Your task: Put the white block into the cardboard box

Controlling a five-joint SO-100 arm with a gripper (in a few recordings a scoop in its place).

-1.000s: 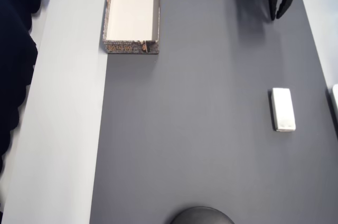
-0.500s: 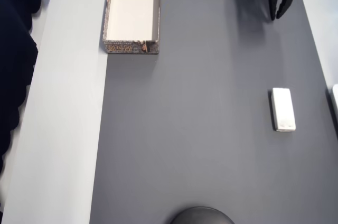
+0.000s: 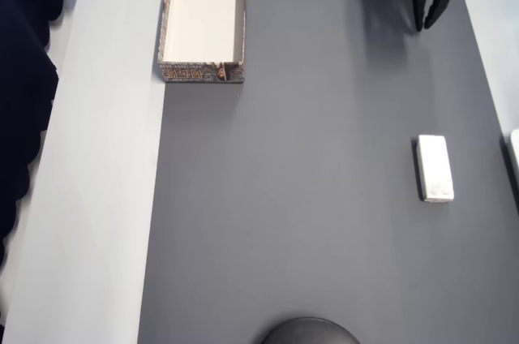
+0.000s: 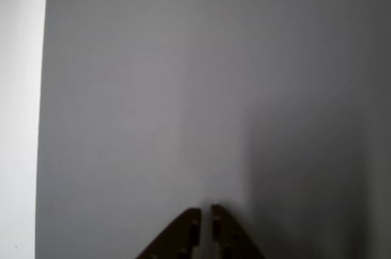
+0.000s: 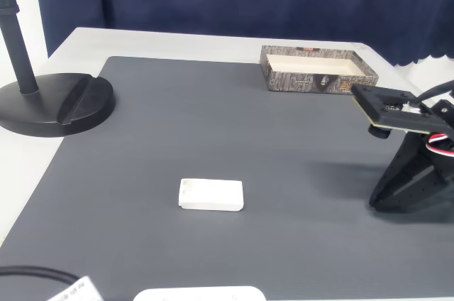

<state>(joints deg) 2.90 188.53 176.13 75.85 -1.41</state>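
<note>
The white block (image 3: 435, 167) lies flat on the dark grey mat (image 3: 324, 198), toward the right side in the overhead view and near the front in the fixed view (image 5: 211, 195). The cardboard box (image 3: 203, 19) stands empty at the mat's top left corner, seen at the back right in the fixed view (image 5: 318, 68). My gripper (image 3: 424, 26) hangs at the top right of the overhead view, well apart from both. It rests low over the mat at the right in the fixed view (image 5: 374, 203). In the wrist view the gripper (image 4: 206, 211) is shut, with nothing between its dark fingers.
A black round stand base (image 5: 53, 102) sits at the mat's left in the fixed view, and shows at the bottom edge of the overhead view (image 3: 310, 332). A thin white strip (image 3: 514, 153) lies at the right edge. Light table (image 3: 105, 198) borders the mat.
</note>
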